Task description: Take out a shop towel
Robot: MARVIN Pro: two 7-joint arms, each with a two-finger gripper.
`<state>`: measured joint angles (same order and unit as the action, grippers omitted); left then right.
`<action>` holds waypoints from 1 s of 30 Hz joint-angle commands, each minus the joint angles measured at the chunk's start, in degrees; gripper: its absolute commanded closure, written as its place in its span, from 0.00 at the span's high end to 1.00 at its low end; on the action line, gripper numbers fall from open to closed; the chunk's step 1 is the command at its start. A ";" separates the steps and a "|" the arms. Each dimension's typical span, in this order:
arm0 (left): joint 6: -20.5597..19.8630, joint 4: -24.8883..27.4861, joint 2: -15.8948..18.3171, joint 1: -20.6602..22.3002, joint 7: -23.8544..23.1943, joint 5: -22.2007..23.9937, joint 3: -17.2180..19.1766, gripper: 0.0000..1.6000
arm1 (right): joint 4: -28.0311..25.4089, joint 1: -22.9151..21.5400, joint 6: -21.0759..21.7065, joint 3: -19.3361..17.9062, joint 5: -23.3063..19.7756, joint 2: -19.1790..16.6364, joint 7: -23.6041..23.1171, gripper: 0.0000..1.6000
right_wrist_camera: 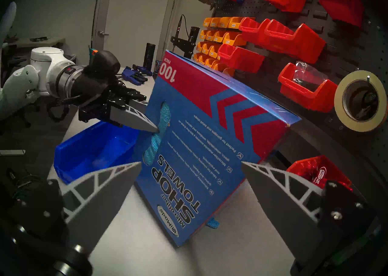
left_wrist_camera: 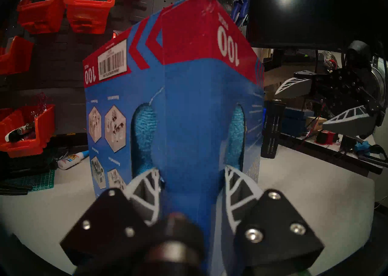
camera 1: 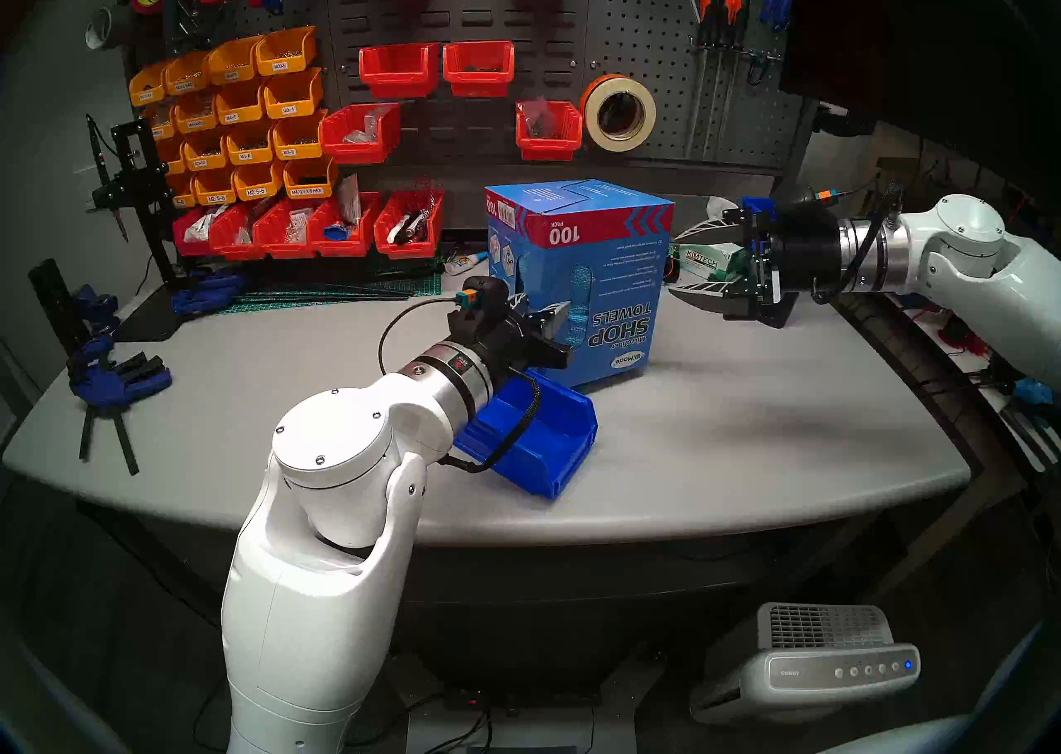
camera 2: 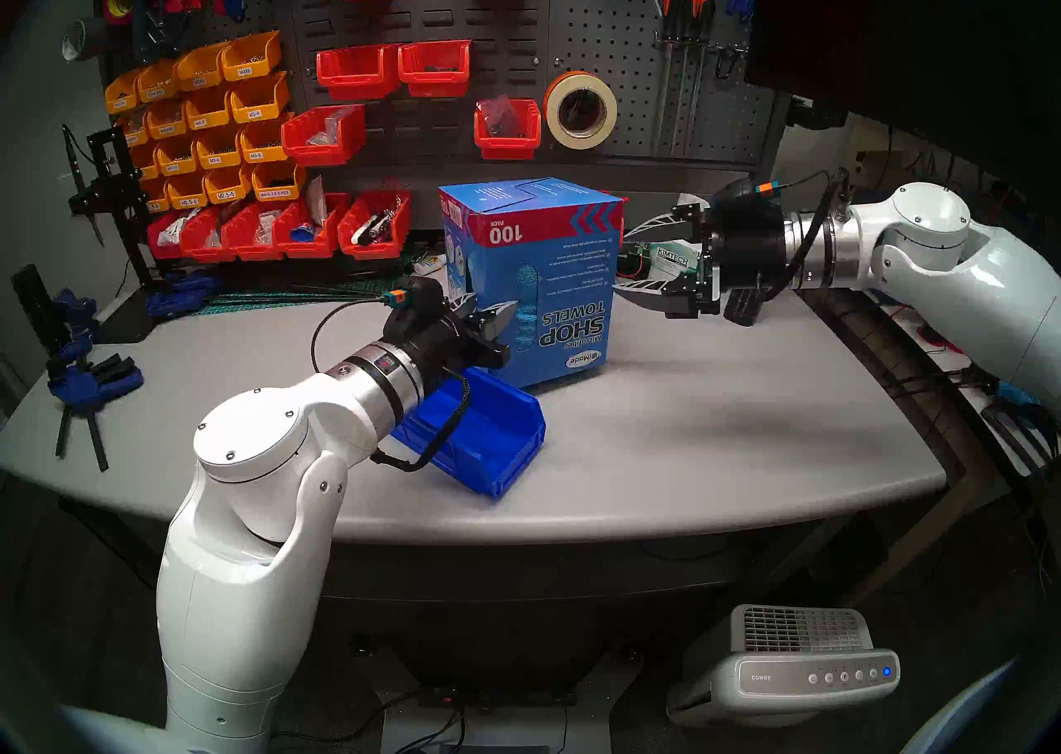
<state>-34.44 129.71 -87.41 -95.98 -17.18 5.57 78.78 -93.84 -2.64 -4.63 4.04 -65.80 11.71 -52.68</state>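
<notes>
Left gripper (left_wrist_camera: 190, 176): spread, fingers straddled carton (left_wrist_camera: 189, 105) corner, touching fuzzy shop towel (left_wrist_camera: 144, 141).
Right gripper (right_wrist_camera: 191, 164): wide, empty.
Right wrist only: towel scrap under carton.

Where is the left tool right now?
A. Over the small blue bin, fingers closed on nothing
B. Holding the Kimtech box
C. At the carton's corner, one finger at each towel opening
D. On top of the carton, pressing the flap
C: in the left wrist view the left tool straddles the vertical corner of the shop towel carton, with a finger at each opening where the blue shop towel shows.
</notes>
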 commanded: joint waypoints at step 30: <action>0.81 0.89 5.49 16.31 -10.13 -2.29 5.13 0.00 | 0.13 -1.23 -0.60 -0.34 -0.47 0.31 1.70 1.00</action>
<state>-36.28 128.50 -84.98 -85.60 -24.47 4.42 83.39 -93.81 -2.64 -4.81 4.97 -65.79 11.88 -51.32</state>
